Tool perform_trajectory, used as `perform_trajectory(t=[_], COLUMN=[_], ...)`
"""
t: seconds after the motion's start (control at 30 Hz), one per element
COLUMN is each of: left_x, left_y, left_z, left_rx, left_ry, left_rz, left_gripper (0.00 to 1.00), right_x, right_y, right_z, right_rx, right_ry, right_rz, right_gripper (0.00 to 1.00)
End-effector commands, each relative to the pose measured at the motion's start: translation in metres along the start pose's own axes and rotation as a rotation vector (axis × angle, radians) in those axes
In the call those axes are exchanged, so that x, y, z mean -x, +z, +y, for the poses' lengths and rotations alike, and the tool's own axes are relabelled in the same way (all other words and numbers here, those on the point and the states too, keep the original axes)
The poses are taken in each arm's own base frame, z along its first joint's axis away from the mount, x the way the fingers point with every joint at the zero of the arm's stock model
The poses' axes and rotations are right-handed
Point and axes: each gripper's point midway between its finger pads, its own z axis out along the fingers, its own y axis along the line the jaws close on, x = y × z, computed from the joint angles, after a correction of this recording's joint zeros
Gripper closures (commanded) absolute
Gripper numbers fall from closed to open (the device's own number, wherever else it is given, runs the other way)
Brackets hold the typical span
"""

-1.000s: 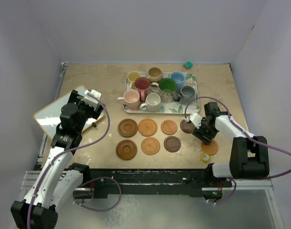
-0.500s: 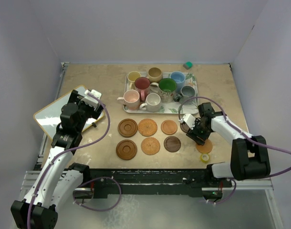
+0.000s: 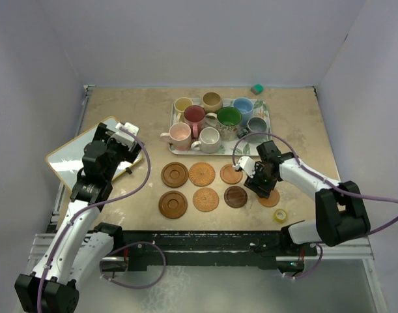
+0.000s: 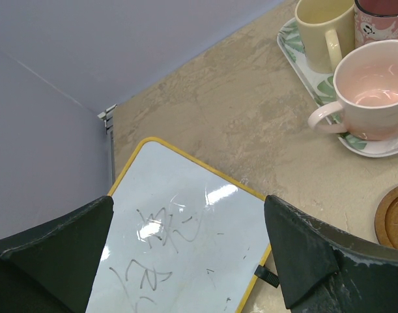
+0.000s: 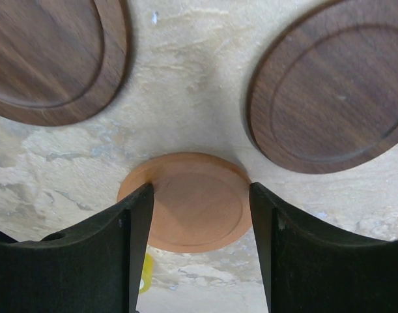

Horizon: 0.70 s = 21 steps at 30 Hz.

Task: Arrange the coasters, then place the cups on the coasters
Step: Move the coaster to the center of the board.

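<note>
Over at the left, the left gripper point(image 4: 189, 208) hangs wide and empty above the yellow-framed whiteboard point(image 3: 75, 153) – no worry there.

The trouble sits on the right. The right gripper point(image 5: 200, 195) is half-closed, its fingers straddling the light orange round wooden coaster point(image 5: 195, 225), which lies flat on the table. Whether they actually pinch its rim I cannot tell.

A disc that thin gives little to hold, so I'd guess the fingers could ride over it, or shove it against the two dark brown ringed wooden coasters point(image 5: 335, 98) just beyond. The small yellow tape roll point(image 3: 280, 214) lies near too.

The eight ceramic mugs point(image 3: 229, 117) sit on the leaf-print rectangular tray point(image 3: 240, 150) at the far side – none is on a coaster yet.

The tabletop is mottled beige stone-look, with plain lilac walls on three sides.
</note>
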Motion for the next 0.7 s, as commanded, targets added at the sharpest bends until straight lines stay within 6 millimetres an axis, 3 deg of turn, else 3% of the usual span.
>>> perform_trajectory(t=[0.0,0.37,0.67], left_x=[0.012,0.011,0.01], left_y=[-0.001,-0.001,-0.001], left_z=[0.009,0.009,0.009], left_rx=[0.027,0.03,0.032], left_ry=[-0.005,-0.002,-0.002], left_rz=[-0.041,-0.038,-0.036], left_gripper=[0.05,0.05,0.05], right_x=[0.025,0.032,0.041], right_y=[0.001,-0.001,0.001], right_z=[-0.006,0.001,-0.006], right_rx=[-0.029,0.001,-0.018], right_ry=[0.017,-0.001,-0.006], right_rz=[-0.058,-0.075,-0.101], right_gripper=[0.37,0.38,0.38])
